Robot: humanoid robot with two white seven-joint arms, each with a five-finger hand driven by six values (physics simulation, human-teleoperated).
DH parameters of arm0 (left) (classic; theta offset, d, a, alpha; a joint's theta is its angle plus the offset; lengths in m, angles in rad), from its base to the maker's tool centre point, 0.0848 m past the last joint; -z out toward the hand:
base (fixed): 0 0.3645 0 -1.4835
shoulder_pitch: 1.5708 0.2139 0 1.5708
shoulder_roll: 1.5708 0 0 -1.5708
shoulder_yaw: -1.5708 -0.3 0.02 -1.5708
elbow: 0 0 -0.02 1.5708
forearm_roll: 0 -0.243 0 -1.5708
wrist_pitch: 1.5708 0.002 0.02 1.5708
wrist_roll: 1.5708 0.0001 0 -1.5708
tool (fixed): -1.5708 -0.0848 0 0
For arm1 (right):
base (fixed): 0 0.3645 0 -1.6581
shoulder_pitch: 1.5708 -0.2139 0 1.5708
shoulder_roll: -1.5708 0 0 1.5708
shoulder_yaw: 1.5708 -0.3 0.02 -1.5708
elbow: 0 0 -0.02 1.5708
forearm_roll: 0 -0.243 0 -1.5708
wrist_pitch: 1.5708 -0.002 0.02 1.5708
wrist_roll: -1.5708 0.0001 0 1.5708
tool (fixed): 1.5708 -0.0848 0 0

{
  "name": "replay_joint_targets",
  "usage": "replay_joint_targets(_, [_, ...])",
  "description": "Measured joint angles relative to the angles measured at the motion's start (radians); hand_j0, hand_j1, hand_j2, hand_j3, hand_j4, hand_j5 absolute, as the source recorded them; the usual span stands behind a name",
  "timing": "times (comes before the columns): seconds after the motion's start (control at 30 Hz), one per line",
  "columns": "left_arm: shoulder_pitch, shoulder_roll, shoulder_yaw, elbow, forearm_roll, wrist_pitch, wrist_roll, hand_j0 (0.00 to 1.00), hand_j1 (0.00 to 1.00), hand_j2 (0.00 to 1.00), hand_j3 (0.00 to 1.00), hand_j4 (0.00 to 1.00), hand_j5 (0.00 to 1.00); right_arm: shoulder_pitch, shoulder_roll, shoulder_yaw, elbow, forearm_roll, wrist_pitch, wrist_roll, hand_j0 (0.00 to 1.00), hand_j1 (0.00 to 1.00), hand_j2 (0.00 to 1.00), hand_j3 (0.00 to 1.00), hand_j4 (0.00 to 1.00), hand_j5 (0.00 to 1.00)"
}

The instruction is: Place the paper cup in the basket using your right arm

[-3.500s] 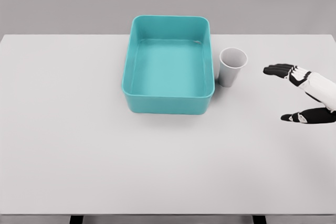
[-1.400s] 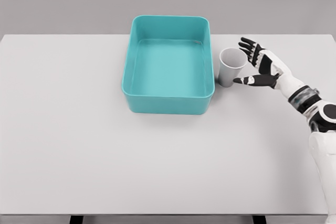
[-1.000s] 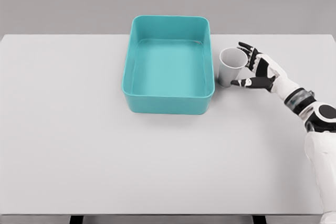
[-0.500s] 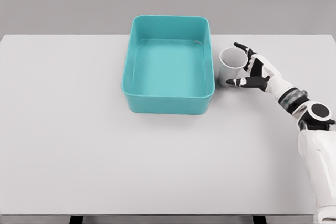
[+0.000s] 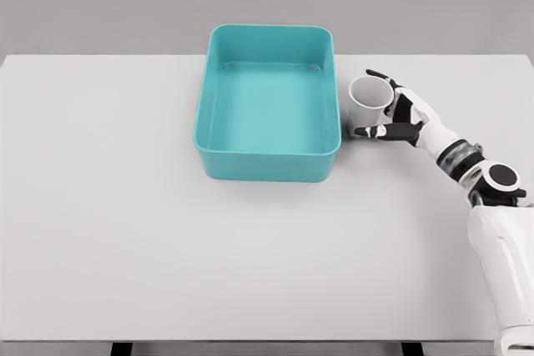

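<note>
Risk lies in tipping the small white paper cup [image 5: 368, 104], upright on the white tabletop [image 5: 125, 206] just beside the teal plastic basket [image 5: 219, 164], since the right hand [image 5: 403, 116] cradles it with fingers [image 5: 373, 131] spread, unclosed.

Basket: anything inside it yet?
Nothing visible inside the basket; its teal floor shows bare. The paper cup stands outside, right of it, with the right hand around it.

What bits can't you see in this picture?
Head view only:
- Side of the paper cup facing the right hand: the hand hides it, so fingers touching is unclear.
- Basket's far outer wall: hidden by its rim.
- Right arm's shoulder: cut off by the bottom edge.
- Left arm: outside the frame.
</note>
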Motion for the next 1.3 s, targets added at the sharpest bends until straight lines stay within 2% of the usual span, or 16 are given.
replay_joint_targets(0.17, [0.0, 0.0, 0.0, 0.0, 0.0, 0.0, 0.0, 1.0, 1.0, 1.0, 1.0, 1.0, 1.0, -0.017, 0.002, 0.004, 0.018, 0.001, 0.0, 0.0, 0.99, 0.99, 0.99, 0.99, 0.99, 0.99])
replay_joint_targets(0.47, [0.0, 0.0, 0.0, 0.0, 0.0, 0.0, 0.0, 1.0, 1.0, 1.0, 1.0, 1.0, 1.0, -0.017, 0.003, 0.016, 0.024, 0.016, 0.002, 0.0, 0.67, 0.67, 0.67, 0.67, 0.67, 0.67])
replay_joint_targets(0.67, [0.0, 0.0, 0.0, 0.0, 0.0, 0.0, 0.0, 1.0, 1.0, 1.0, 1.0, 1.0, 1.0, -0.017, 0.0, 0.017, 0.017, 0.023, 0.003, 0.0, 0.57, 0.57, 0.57, 0.57, 0.57, 0.57])
replay_joint_targets(0.9, [0.0, 0.0, 0.0, 0.0, 0.0, 0.0, 0.0, 1.0, 1.0, 1.0, 1.0, 1.0, 1.0, -0.025, -0.007, 0.017, 0.011, 0.037, -0.001, 0.0, 0.54, 0.54, 0.54, 0.54, 0.54, 0.54])
replay_joint_targets(1.3, [0.0, 0.0, 0.0, 0.0, 0.0, 0.0, 0.0, 1.0, 1.0, 1.0, 1.0, 1.0, 1.0, -0.037, -0.037, 0.01, -0.069, 0.041, -0.006, 0.0, 0.52, 0.52, 0.52, 0.52, 0.52, 0.52])
